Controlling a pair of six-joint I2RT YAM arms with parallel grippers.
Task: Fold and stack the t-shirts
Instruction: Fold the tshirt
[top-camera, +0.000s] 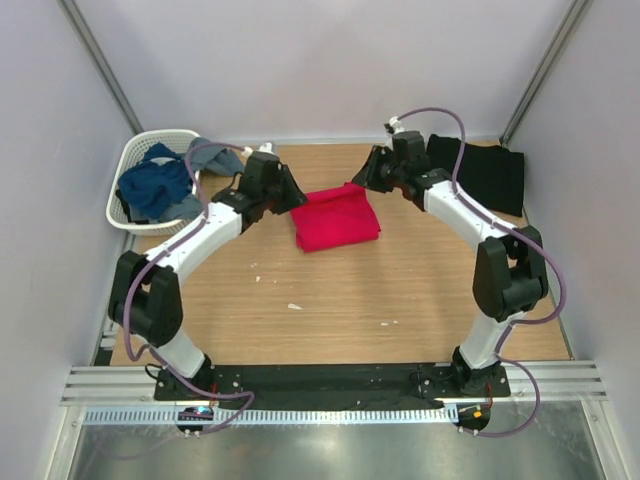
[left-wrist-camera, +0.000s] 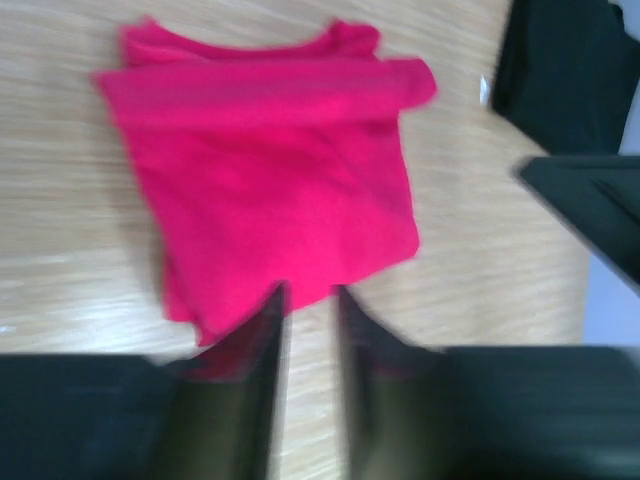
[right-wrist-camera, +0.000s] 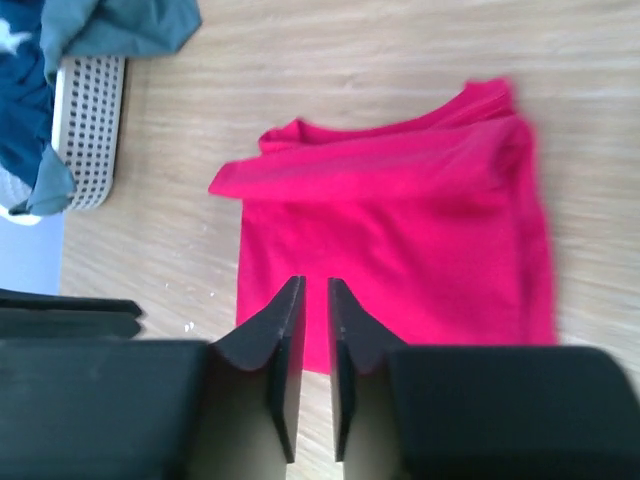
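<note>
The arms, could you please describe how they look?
Both the left arm and right arm have white links, black joints and a loose mauve cable. The left hand and right hand each have two black tapered fingers.

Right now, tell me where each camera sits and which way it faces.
Top: above and behind the robot, facing down at the table; left arm and right arm show.
Left wrist: on the left arm, facing the red shirt past its fingers; black shirt beyond.
Right wrist: on the right arm, facing that shirt past its fingers; basket beyond.
All three share the red shirt.
</note>
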